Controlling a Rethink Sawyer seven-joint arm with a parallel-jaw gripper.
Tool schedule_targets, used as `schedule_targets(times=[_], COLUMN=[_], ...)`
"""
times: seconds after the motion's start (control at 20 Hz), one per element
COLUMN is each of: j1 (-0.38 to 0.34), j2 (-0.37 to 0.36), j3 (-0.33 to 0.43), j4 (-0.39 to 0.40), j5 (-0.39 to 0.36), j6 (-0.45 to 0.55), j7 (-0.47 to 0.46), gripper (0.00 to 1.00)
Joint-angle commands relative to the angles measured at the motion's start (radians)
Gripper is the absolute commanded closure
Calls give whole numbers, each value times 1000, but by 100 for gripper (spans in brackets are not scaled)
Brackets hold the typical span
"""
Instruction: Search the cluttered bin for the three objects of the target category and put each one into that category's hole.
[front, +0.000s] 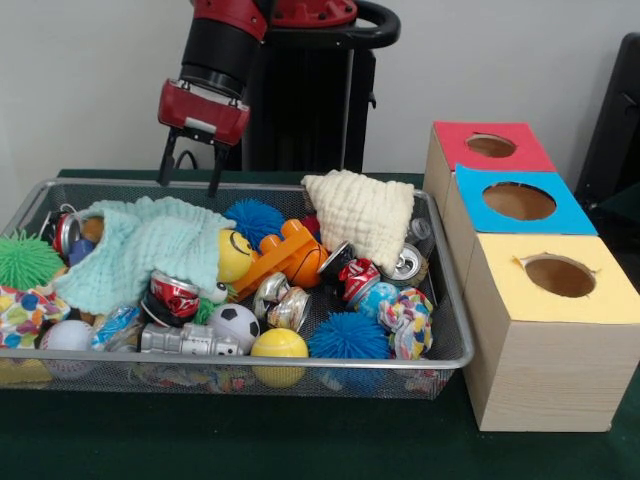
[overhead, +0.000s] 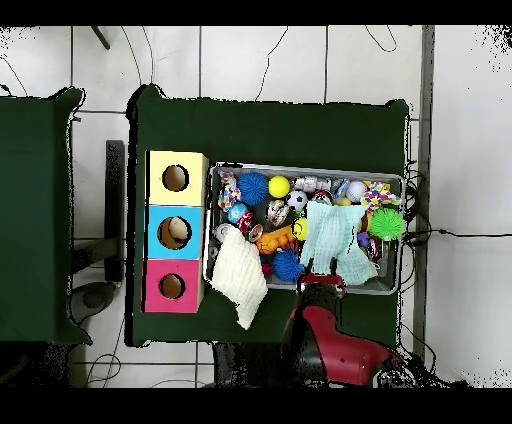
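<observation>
My hand, fingers spread and empty, hangs over the far left rim of the wire bin on the bench, above the green cloth; three boxes stand right.

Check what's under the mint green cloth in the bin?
Poking out from under the mint cloth: a red soda can at its front edge, a yellow smiley ball at its right, another can at its left. Anything beneath its middle is hidden.

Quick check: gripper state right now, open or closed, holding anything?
Gripper: open, holding nothing, fingers spread above the far rim of the mesh bin, over the light green cloth.
</observation>
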Motion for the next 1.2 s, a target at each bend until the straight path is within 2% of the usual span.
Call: schedule_targets(times=[0.05, 0.4, 0.65, 0.85, 1.2], j1=[-4, 1, -6, -3, -25], j2=[54, 59, 69, 56, 76], j3=[92, 69, 72, 70, 64], j4=[-145, -159, -155, -147, -168], j5=[9, -6, -27, -29, -49], j6=[-116, -133, -193, -200, -201], j7=[145, 119, 124, 130, 123], gripper=[0, 0, 0, 0, 0])
